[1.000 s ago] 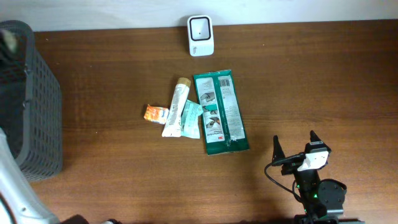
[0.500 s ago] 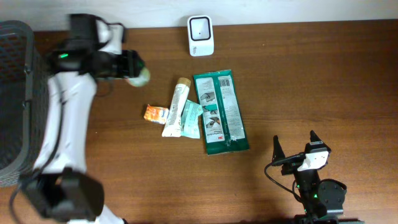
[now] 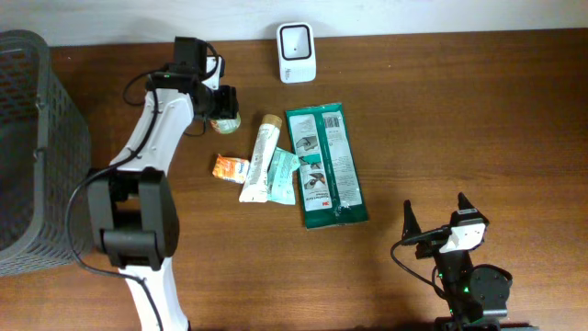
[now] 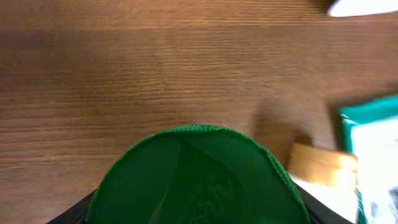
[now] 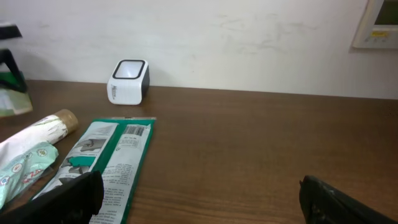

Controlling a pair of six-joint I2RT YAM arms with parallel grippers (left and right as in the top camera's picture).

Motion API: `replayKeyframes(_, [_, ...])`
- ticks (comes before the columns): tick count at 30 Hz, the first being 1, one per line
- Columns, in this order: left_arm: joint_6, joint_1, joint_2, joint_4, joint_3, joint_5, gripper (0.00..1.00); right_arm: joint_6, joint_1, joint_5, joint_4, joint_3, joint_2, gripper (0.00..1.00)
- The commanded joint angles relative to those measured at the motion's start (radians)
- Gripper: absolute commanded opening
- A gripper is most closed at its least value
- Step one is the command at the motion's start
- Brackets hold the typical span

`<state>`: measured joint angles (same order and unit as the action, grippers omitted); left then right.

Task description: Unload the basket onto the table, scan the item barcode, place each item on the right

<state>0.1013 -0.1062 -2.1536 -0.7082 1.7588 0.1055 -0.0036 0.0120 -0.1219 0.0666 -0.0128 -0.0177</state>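
Your left gripper (image 3: 220,110) is clamped on the green-lidded container (image 4: 196,180). In the left wrist view its round, dark green lid fills the lower half of the frame, with a faint raised pattern on top and a ribbed rim. The black fingers show only at the bottom corners. From overhead you see it as a small, pale, round shape near the back edge of the bench (image 3: 478,119), left of the white scanner (image 3: 296,52) and just left of the cap end of the tube (image 3: 260,158). You cannot tell whether it touches the wood.

Your right gripper (image 3: 434,210) stands wide open and holds nothing, near the front right corner.

The bench is dark brown wood grain. At its middle lie the tube, a teal sachet (image 3: 283,175), a small orange packet (image 3: 230,168) and a long green wipes pack (image 3: 324,165), label side up. A grey mesh basket (image 3: 37,147) stands at the left edge. A plain white wall (image 5: 249,37) runs behind the bench.
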Motion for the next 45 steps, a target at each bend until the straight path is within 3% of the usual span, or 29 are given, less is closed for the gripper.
replayKeyframes(1, [0.097,-0.005,-0.044,0.019,0.005,-0.028,0.59,-0.002,-0.005,0.002,0.001,0.007,0.005,0.98])
replayKeyframes(3, [0.096,-0.015,-0.047,0.004,0.004,-0.028,0.66,-0.003,-0.005,0.002,0.001,0.007,0.005,0.98])
replayKeyframes(5, [0.096,-0.029,-0.047,-0.011,0.004,-0.027,0.99,-0.003,-0.005,0.002,0.001,0.007,0.005,0.98])
replayKeyframes(9, [0.096,-0.033,-0.026,-0.052,0.016,-0.024,0.99,-0.003,-0.005,0.002,0.001,0.007,0.005,0.98])
replayKeyframes(15, [0.074,-0.013,0.195,-0.158,0.087,-0.054,0.99,-0.003,-0.005,0.002,0.001,0.007,0.005,0.98])
replayKeyframes(22, [-0.075,0.092,0.453,-0.327,0.087,-0.003,1.0,-0.003,-0.005,0.002,0.001,0.007,0.005,0.98])
replayKeyframes(27, [-0.178,0.229,0.467,-0.463,0.087,0.037,1.0,-0.003,-0.005,0.002,0.001,0.007,0.005,0.98])
replayKeyframes(34, [-0.147,0.233,0.467,-0.455,0.087,0.066,0.99,0.002,-0.005,-0.007,-0.003,0.007,0.005,0.98])
replayKeyframes(36, [-0.14,0.23,0.467,-0.464,0.087,0.169,0.99,0.047,-0.005,-0.123,-0.041,0.0,0.005,0.98])
replayKeyframes(38, [-0.14,0.198,0.467,-0.452,0.087,0.286,0.99,0.046,-0.005,-0.208,-0.047,-0.047,0.005,0.98])
replayKeyframes(42, [-0.139,0.075,0.467,-0.431,0.087,0.291,0.97,0.042,0.004,-0.208,0.142,-0.298,-0.09,0.98])
replayKeyframes(45, [-0.058,0.014,0.467,-0.431,0.087,0.291,0.93,0.041,0.004,-0.208,0.274,-0.496,-0.287,0.98])
